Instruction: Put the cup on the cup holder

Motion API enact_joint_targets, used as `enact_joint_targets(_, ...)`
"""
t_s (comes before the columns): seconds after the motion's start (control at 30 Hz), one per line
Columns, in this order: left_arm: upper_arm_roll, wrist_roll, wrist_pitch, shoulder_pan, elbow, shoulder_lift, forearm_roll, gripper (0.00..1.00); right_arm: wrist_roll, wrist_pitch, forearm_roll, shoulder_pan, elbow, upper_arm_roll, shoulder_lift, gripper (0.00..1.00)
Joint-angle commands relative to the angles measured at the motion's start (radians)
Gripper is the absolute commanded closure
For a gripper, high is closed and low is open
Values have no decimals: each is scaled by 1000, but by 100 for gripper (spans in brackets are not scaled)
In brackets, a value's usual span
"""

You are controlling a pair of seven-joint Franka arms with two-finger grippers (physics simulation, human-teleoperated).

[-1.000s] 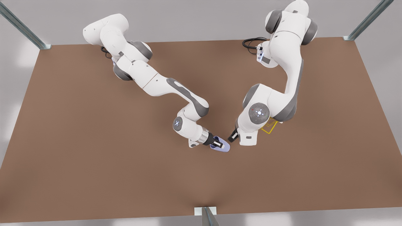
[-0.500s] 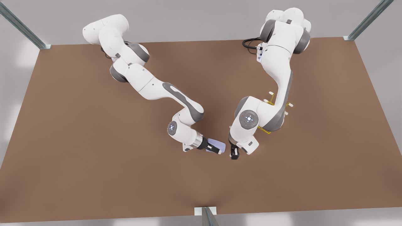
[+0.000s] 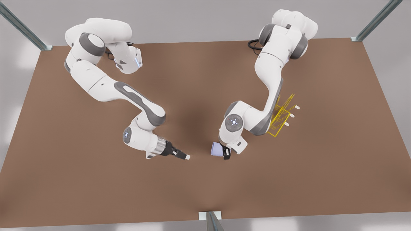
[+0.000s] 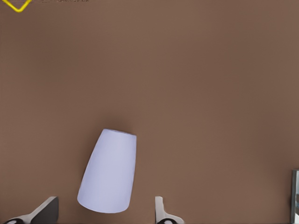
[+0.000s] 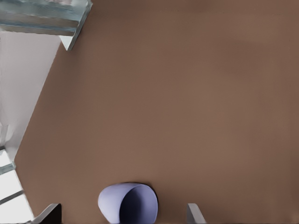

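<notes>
**Clerk:** Item: small lavender-blue tapered cup, plain, matte; where is it?

**Keeper:** Lying on its side on the brown matte table, near the middle; the left gripper stands over it, fingers spread either side, apart from the cup's wall; all but their tips is cut off by the frame.

**Clerk:** Right gripper?

**Keeper:** The right gripper is just to the front view's left of the cup, released, empty, facing the cup's open mouth.

**Clerk:** Rack?

**Keeper:** Thin yellow wire cup holder with white-tipped pegs, on the front view's right, partly hidden behind the left arm; well apart from the cup.

**Clerk:** Room?

**Keeper:** Grey metal posts at the table's corners; pale grey floor.
</notes>
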Motion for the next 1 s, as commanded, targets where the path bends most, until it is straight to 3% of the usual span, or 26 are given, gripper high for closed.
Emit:
enact_joint_targets(0.0, 0, 198, 5, -12, -9, 22, 21, 0, -58, -409, -74, -106, -10, 2, -125, 0)
enact_joint_targets(0.03, -2, 242, 5, -11, -10, 22, 31, 0, -190, -559, -88, -134, -10, -39, -226, 0)
enact_joint_targets(0.07, -2, 287, 5, -12, -10, 31, 31, 0, -354, -702, -109, -102, -13, -145, -338, 0)
enact_joint_targets(0.1, -3, 330, 5, -12, -13, 32, 31, 0, -481, -837, -251, -62, -5, -222, -395, 0)
enact_joint_targets(0.13, -5, 362, 7, -14, -27, 32, 32, 0, -491, -916, -377, -65, 7, -213, -399, 0)
enact_joint_targets(0.23, -5, 549, 7, -8, -27, 35, 32, 0, -538, -1020, -411, -156, 4, -233, -511, 0)
enact_joint_targets(0.27, -5, 587, 7, -11, -27, 49, 32, 0, -724, -1084, -354, 8, -2, -471, -609, 0)
enact_joint_targets(0.3, -5, 644, 7, -12, -27, 63, 34, 0, -886, -1110, -140, 160, -17, -748, -735, 0)
enact_joint_targets(0.33, -5, 672, 8, -14, -27, 77, 35, 0, -904, -1181, -70, 185, -17, -825, -807, 0)
enact_joint_targets(0.4, -5, 676, 91, -15, -46, 98, 38, 0, -899, -1223, -71, 196, -8, -819, -817, 0)
enact_joint_targets(0.63, -3, 679, 91, -15, -46, 115, 40, 0, -787, -1244, -83, 205, 32, -695, -791, 0)
enact_joint_targets(0.73, -5, 692, 83, -11, -41, 106, 37, 0, -784, -1221, -88, 208, 90, -688, -735, 0)
enact_joint_targets(0.87, -5, 698, 80, -9, -38, 104, 35, 0, -784, -1040, -247, 288, 84, -684, -656, 0)
enact_joint_targets(0.97, -5, 698, 80, -8, -44, 109, 37, 0, -784, -1038, -249, 288, 87, -684, -652, 0)
